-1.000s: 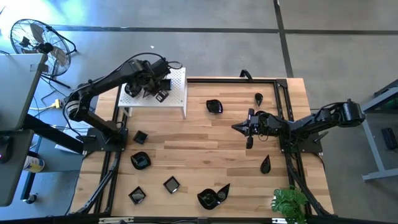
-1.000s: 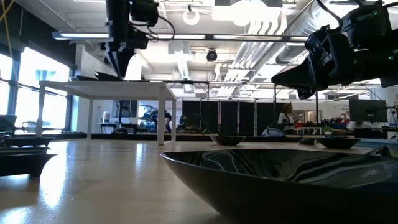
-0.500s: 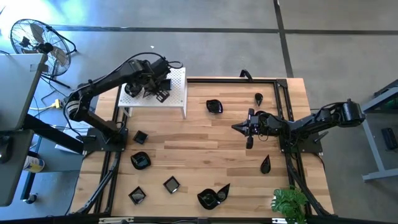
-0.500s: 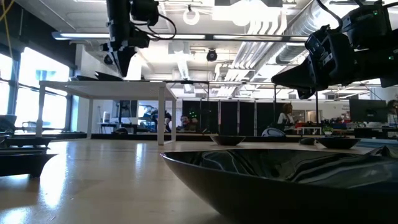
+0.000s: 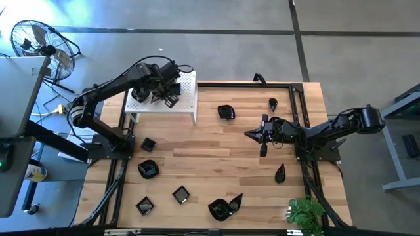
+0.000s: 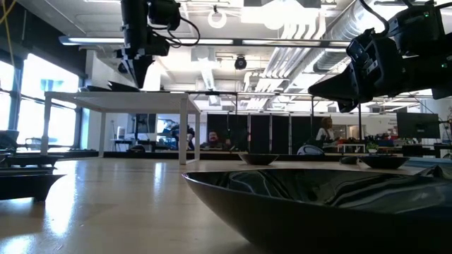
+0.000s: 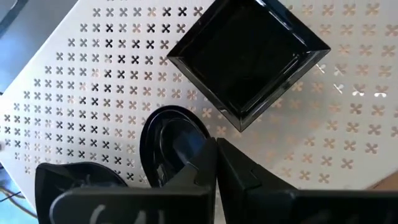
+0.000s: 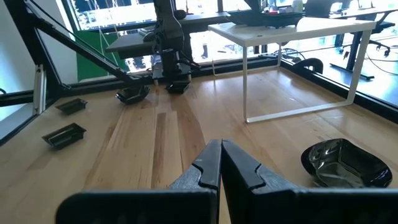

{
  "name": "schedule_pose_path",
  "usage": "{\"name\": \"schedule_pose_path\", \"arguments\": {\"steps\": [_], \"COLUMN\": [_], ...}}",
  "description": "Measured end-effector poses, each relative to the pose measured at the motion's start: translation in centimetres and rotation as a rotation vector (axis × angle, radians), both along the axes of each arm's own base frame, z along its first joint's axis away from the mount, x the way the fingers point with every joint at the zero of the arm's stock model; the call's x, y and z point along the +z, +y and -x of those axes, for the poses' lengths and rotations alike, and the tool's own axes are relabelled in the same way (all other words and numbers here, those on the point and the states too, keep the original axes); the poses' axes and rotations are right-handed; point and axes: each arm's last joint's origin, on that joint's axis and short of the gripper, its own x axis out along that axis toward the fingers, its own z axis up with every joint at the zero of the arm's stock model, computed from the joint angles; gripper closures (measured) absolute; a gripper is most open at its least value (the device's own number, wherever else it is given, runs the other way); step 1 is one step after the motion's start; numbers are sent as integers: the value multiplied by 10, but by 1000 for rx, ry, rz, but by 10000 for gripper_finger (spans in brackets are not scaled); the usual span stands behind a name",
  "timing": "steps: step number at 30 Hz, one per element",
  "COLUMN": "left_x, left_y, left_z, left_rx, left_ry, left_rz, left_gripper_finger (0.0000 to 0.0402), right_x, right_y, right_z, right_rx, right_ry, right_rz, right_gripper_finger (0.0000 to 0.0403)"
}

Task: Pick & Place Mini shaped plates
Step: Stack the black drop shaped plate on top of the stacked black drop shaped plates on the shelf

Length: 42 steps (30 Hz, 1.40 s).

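Plates on stand: a square plate (image 7: 249, 59) and a rounded plate (image 7: 171, 146) lie side by side on the white perforated stand (image 5: 186, 98), at the table's far left corner.
Plates on table: a wavy one (image 5: 226, 112) sits just right of the stand; a small teardrop (image 5: 273, 103) near the far right rail; another teardrop (image 5: 280, 174) on the right side nearer the front; a large leaf-like dish (image 5: 223, 208) at the front edge; three squares (image 5: 147, 144) (image 5: 180, 194) (image 5: 144, 206) and a rounded one (image 5: 148, 169) down the left side.
Left gripper (image 7: 214, 155): over the stand, fingers pressed together with nothing between them, tips at the rounded plate's rim; whether they touch it I cannot tell.
Right gripper (image 8: 221, 155): hangs above the wood at mid-right of the table, jaws closed, empty, pointing toward the stand, the wavy plate (image 8: 345, 163) off to one side.
Table (image 5: 216, 154): pale wood boards in a black frame.
Surroundings: floor fan (image 5: 39, 42) beyond the far left corner; green plant (image 5: 305, 215) at the front right corner.
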Motion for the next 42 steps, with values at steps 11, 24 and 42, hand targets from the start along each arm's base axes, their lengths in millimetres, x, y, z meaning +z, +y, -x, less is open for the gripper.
{"name": "schedule_pose_path", "arguments": {"steps": [11, 24, 42], "left_x": [0, 0, -1], "left_y": [0, -1, -1], "left_z": [0, 0, 1], "left_rx": [6, 0, -3], "left_ry": [0, -6, 8], "left_rz": [2, 22, 30], "left_gripper_finger": [401, 401, 401], "right_x": [0, 0, 0], "right_y": [0, 0, 0], "right_z": [0, 0, 0], "right_rx": [1, 1, 1], "right_ry": [0, 0, 0], "right_rz": [-1, -1, -1], "right_gripper_finger": [402, 402, 403]}}
